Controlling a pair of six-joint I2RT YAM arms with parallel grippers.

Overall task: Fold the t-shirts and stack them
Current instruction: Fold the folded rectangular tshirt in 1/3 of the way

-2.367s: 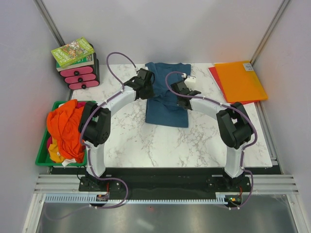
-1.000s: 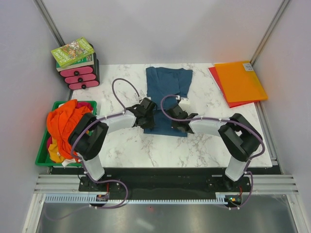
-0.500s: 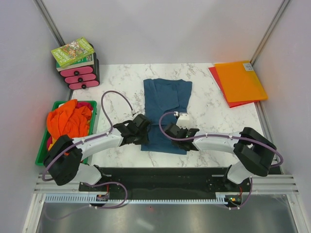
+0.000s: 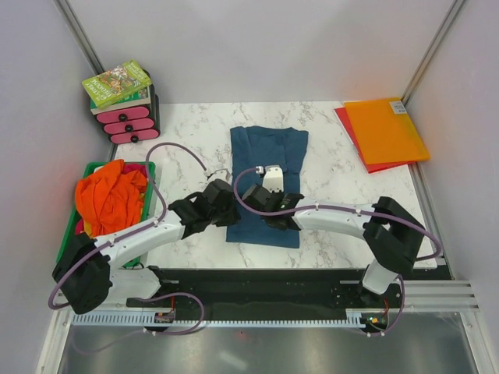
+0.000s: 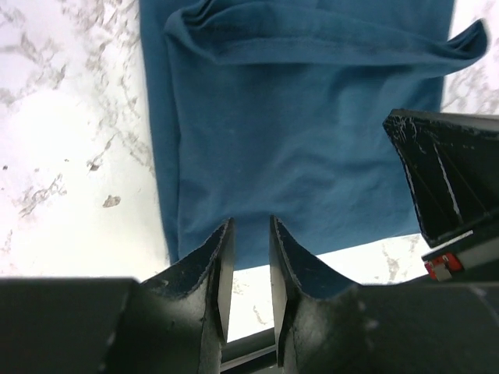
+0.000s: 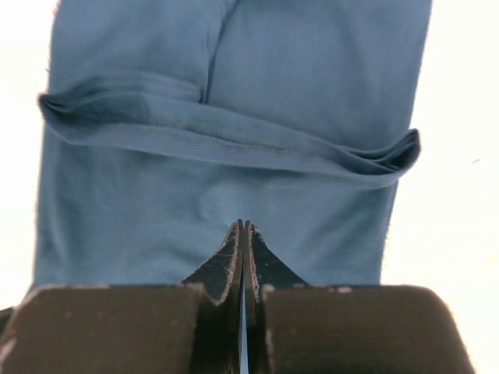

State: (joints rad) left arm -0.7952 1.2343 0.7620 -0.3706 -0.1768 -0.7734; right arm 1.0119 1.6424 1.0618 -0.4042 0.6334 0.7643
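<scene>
The soft teal t-shirt (image 4: 269,156), folded into a long rectangle, lies on the marbled surface (image 4: 343,195). At its near hem the left claw (image 5: 251,261) stands slightly spread and empty. The right claw (image 6: 242,253) is pressed together. Crumpled orange t-shirts (image 4: 109,199) heap to its left.

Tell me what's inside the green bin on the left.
A crumpled heap of orange t-shirts fills the green bin. The heap hides the bin's floor and anything lying beneath it, and the left arm crosses over its near corner.
</scene>
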